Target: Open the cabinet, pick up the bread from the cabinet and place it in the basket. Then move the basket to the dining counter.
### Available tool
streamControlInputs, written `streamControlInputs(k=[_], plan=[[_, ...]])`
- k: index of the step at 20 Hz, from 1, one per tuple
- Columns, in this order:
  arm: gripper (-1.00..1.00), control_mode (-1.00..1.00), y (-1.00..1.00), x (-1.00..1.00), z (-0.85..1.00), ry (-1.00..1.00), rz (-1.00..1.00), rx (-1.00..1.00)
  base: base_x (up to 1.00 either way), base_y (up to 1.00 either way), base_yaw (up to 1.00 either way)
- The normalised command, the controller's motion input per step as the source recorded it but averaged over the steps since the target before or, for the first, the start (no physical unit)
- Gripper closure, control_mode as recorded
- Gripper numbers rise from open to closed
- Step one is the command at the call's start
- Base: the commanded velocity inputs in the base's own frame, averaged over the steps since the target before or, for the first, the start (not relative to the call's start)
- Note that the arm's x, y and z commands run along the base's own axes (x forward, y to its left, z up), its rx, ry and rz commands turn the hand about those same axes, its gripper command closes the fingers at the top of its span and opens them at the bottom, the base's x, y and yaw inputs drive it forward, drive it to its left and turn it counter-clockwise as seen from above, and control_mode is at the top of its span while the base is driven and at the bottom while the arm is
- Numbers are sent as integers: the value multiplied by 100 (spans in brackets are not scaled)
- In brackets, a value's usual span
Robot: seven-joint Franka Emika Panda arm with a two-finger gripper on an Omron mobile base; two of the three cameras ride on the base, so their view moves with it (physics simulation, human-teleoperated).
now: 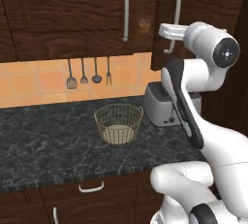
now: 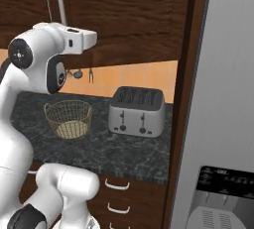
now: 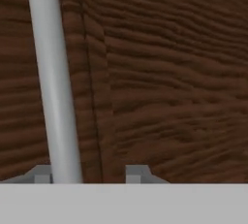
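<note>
Right cabinet door partly open, showing part of the interior, open counter (image 1: 43, 140) around basket (image 1: 118, 122), toaster (image 1: 162, 105) just right.

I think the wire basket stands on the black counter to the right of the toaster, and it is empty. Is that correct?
Not quite: the basket stands to the left of the toaster, as the left base view shows. It is on the black counter and it is empty.
</note>
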Motion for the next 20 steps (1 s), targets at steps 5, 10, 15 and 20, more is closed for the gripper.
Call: streamControlInputs(k=[5,10,15,20], plan=[[100,-100,-100,-87,0,9,-25,0,0,0,0],[100,-100,-100,-100,0,10,-9,2,0,0,0],[100,-100,-84,-100,0,2,-8,3,0,0,0],[100,-100,55,-100,0,-32,-4,9,0,0,0]])
